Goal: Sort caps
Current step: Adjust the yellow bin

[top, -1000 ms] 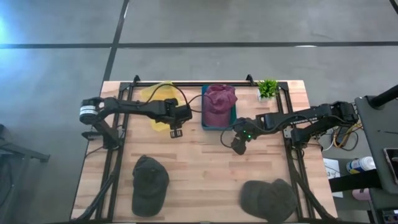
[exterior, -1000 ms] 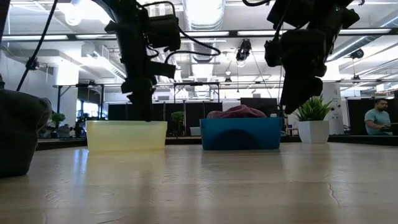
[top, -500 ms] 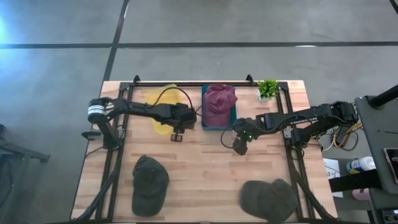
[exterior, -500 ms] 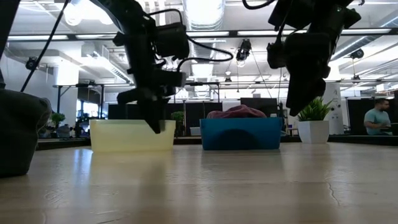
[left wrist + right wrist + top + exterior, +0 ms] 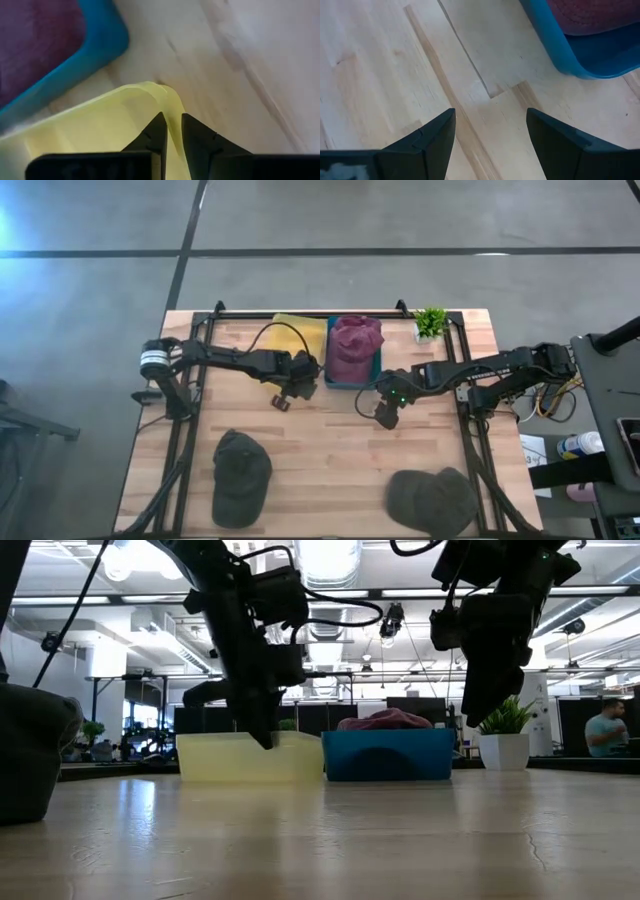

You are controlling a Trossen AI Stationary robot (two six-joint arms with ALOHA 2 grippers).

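Note:
Maroon cap fabric fills the teal bin at the table's far side; how many caps lie there I cannot tell. Two olive-grey caps lie crown up on the wood, one near left, one near right. My left gripper is shut on the yellow bin, which stands right beside the teal bin. My right gripper hangs open above bare wood, just off the teal bin's near right corner. My left gripper pinches the yellow bin's near wall at its rim, close to a corner. One finger is inside the bin, the other finger outside. The fingers come from above, slanting down. The bin rests flat on the table.
A small potted plant stands at the far edge, right of the teal bin. Black rails run along the table's left, right and far sides. Bare wood lies in the middle between the bins and the olive caps. A person sits in the room behind.
My left gripper has moved toward the table's right, closing on the yellow bin's wall. The bin has slid along the table with it, from well left of the teal bin to right beside it. The right arm has kept still.

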